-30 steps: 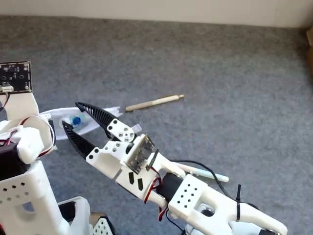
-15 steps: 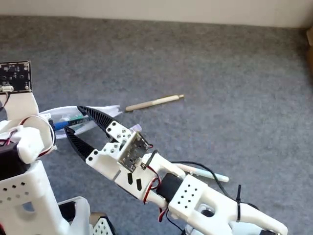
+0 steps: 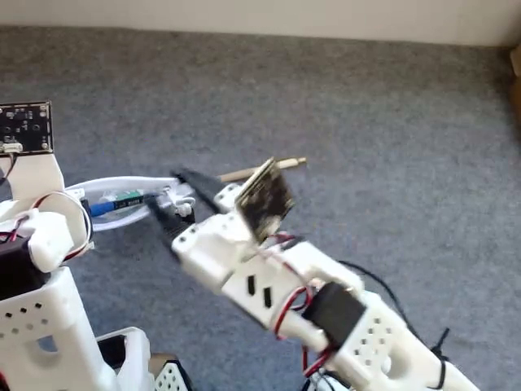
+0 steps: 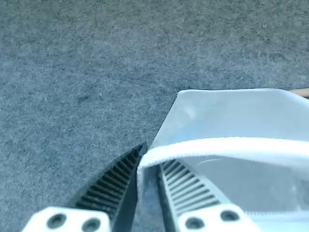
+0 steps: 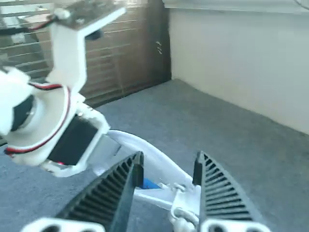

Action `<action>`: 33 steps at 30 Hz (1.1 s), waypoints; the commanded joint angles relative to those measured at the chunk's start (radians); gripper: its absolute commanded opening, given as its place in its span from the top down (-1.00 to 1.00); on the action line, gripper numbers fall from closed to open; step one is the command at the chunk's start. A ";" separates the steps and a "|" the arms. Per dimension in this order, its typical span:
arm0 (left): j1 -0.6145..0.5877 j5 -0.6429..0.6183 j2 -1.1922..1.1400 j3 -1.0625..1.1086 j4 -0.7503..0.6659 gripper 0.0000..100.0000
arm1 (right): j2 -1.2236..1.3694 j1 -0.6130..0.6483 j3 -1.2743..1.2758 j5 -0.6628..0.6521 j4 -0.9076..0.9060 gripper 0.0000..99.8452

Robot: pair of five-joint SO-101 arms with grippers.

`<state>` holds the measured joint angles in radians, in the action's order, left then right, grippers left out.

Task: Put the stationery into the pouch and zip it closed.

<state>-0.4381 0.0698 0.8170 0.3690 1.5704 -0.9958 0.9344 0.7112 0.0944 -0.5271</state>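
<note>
pouch lies on the grey carpeted surface at 9 o'clock from centre in the high view. it's translucent white w/ a thick white zip rim. the rim bows in an arc, so the mouth looks parted.

inside, seen thru the wall, is a blue-teal item, lying lengthwise. can't tell what kind of stationery it is. the right wrist view shows a blue bit of it in the pouch.

left gripper: jaws pressed together on the pouch's rim at one corner, w/ the white edge pinched between the ribbed black fingers.

right gripper is at the pouch's 3 o'clock end. in its wrist view the right gripper has jaws spread, one either side of the zip end hardware, not closed on it. left arm shows beyond the pouch.

beige pen is outside the pouch, on the carpet at abt 2 o'clock from the right gripper. part of its middle is hidden behind that arm's camera board.
</note>
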 commanded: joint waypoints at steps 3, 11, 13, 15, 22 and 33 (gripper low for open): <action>0.013 -0.012 -0.022 0.021 -0.009 0.98 | -0.035 -0.153 -0.211 0.055 -0.314 0.68; 0.013 -0.012 -0.022 0.021 -0.009 0.98 | -0.035 -0.263 -0.248 -0.003 -0.622 0.68; 0.013 -0.012 -0.022 0.021 -0.009 0.98 | -0.035 -0.263 -0.248 -0.081 -0.690 0.68; 0.013 -0.012 -0.022 0.022 -0.009 0.98 | -0.031 -0.265 -0.237 -0.135 -0.748 0.68; 0.013 -0.012 -0.022 0.022 -0.009 0.98 | -0.033 -0.266 -0.061 -0.295 -0.822 0.67; 0.013 -0.012 -0.022 0.022 -0.009 0.98 | -0.019 -0.263 0.302 -0.496 -0.644 0.67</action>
<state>-0.4381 0.0698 0.8170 0.3690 1.5704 -1.0035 0.6859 0.9628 -0.3475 -1.2497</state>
